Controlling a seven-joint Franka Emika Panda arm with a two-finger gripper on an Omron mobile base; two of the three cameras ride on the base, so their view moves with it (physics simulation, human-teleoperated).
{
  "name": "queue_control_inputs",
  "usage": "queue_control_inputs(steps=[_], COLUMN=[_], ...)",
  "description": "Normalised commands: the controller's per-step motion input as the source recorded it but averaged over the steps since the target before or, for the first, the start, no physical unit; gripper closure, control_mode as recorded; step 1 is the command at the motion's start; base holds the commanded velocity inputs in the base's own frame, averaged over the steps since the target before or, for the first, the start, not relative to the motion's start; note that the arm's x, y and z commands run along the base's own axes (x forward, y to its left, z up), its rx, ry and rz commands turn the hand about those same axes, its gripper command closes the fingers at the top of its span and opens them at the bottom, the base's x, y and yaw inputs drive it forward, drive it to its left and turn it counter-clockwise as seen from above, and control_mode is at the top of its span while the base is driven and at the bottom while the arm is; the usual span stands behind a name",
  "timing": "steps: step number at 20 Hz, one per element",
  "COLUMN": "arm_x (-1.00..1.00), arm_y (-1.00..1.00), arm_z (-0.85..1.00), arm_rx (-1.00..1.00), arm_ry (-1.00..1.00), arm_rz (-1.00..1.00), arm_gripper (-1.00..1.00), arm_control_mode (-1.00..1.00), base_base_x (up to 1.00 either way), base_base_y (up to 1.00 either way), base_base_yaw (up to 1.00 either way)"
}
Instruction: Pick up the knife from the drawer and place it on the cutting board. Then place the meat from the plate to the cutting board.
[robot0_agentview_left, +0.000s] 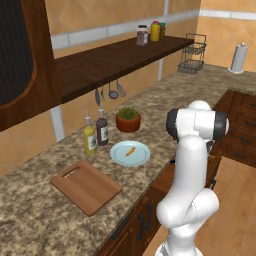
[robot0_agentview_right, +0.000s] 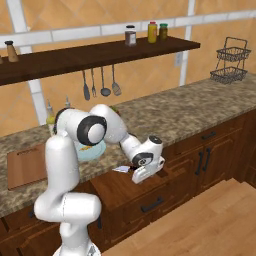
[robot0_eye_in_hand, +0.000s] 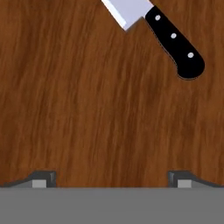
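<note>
Above the open drawer (robot0_agentview_right: 125, 187) my hand (robot0_eye_in_hand: 112, 178) hangs with fingers spread and empty. The knife (robot0_eye_in_hand: 175, 41) lies on the drawer floor, a little ahead of my fingertips. I am at the first step; next I must go forward and lower over the black handle.

The knife (robot0_eye_in_hand: 168, 37) is showing a smooth metal blade and glossy black riveted handle, lying on the drawer's (robot0_eye_in_hand: 87, 109) grained dark wood.
</note>
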Motion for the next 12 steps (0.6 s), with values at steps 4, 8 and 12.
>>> queue_control_inputs(steps=[4,8,12], arm_x=[0.12,0.0,-0.13], arm_y=[-0.16,-0.22,-0.31], arm_z=[-0.47,-0.27,-0.13], arm_rx=[0.0,0.0,0.0], arm_ry=[0.0,0.0,0.0], arm_rz=[0.0,-0.01,0.0], arm_gripper=[-1.0,-1.0,-1.0], arm_control_mode=[-1.0,-1.0,-1.0], base_base_x=[0.0,0.0,0.0], base_base_y=[0.0,0.0,0.0], base_base_yaw=[0.0,0.0,0.0])
